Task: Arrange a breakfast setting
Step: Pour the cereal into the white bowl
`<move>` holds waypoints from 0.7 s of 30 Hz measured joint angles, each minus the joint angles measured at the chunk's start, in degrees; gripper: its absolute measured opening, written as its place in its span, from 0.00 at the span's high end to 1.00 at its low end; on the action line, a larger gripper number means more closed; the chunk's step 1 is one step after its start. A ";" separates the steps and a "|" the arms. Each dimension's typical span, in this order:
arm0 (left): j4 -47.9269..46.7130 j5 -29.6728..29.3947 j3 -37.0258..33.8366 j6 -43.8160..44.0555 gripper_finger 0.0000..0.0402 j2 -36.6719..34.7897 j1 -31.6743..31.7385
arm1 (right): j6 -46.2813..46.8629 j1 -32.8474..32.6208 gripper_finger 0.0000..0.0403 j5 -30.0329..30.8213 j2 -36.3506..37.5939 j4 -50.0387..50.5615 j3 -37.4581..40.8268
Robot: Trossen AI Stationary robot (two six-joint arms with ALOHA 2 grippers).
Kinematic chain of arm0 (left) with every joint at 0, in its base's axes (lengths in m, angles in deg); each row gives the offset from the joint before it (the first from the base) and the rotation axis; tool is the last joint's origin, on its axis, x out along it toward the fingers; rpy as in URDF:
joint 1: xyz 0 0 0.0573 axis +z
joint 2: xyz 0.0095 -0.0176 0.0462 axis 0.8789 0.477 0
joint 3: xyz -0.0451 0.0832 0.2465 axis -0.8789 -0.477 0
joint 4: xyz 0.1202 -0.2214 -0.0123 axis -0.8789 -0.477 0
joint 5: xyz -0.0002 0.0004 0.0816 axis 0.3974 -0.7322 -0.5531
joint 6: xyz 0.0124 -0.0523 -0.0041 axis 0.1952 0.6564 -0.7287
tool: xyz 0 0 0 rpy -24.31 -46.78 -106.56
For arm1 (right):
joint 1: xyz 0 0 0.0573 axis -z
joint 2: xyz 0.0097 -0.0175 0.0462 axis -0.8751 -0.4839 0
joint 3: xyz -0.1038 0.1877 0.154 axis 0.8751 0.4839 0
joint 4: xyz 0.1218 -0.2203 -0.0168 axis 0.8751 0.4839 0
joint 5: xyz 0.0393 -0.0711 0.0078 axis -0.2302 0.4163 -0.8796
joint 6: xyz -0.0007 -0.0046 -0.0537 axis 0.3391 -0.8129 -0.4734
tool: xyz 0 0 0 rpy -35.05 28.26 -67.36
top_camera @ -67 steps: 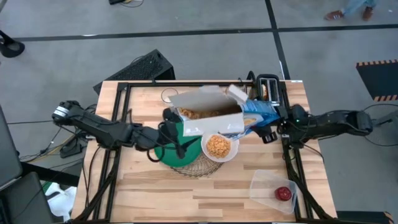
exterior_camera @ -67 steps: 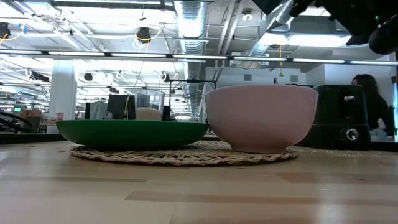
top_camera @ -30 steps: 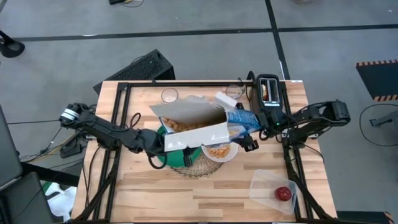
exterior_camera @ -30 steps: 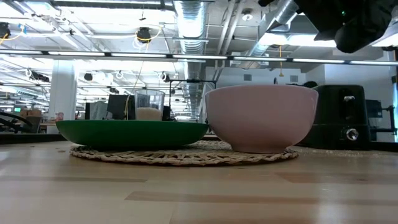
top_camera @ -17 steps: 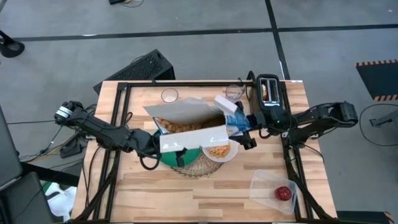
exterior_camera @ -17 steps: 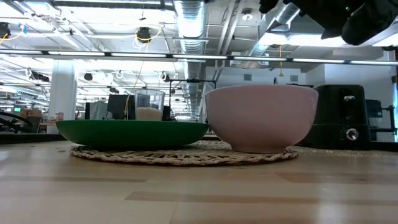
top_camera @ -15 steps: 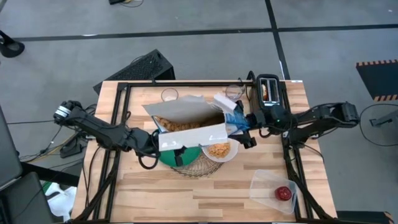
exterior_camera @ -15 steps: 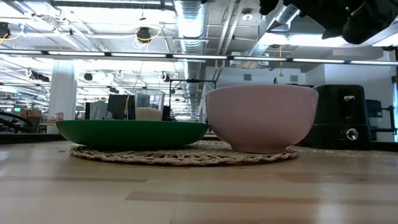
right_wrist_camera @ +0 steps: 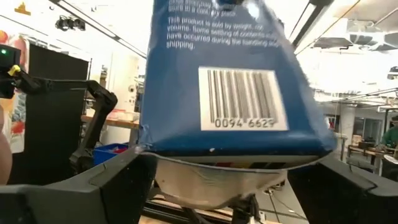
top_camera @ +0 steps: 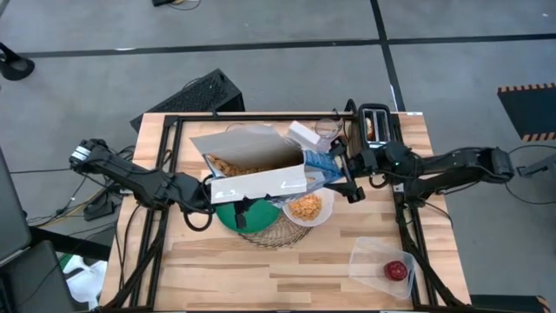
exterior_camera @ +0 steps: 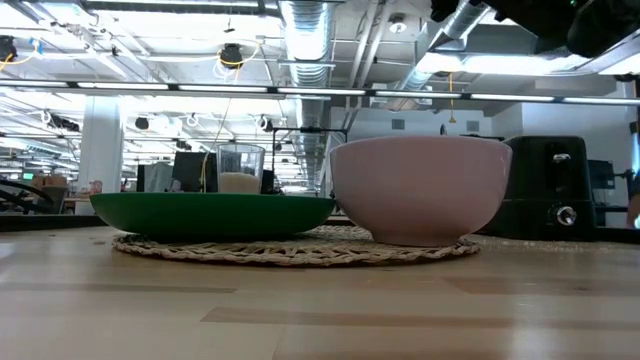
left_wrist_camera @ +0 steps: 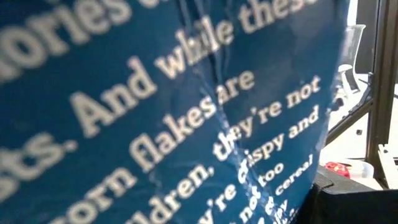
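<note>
Blue cereal box [top_camera: 261, 169], we note, hangs above white bowl [top_camera: 307, 207], grasped by left gripper [top_camera: 215, 193] alone.

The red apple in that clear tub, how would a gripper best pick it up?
Probably from straight above. The small red apple sits low inside the clear plastic tub, whose walls block any sideways approach. Being round, it offers no handle, so the fingers should close across its widest middle, clear of the tub's rim.
</note>
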 joint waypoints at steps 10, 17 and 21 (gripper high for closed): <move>-1.26 -2.04 0.00 -2.20 0.52 -3.42 -0.35 | -0.23 2.45 0.09 -0.08 4.79 6.18 0.00; -7.49 -4.97 0.09 -1.22 0.52 -7.11 -0.36 | -0.22 6.82 0.09 -0.13 11.33 14.97 0.00; -11.92 -9.92 0.09 0.29 0.52 -9.59 -0.35 | -0.19 8.11 0.09 -0.14 13.85 20.50 0.00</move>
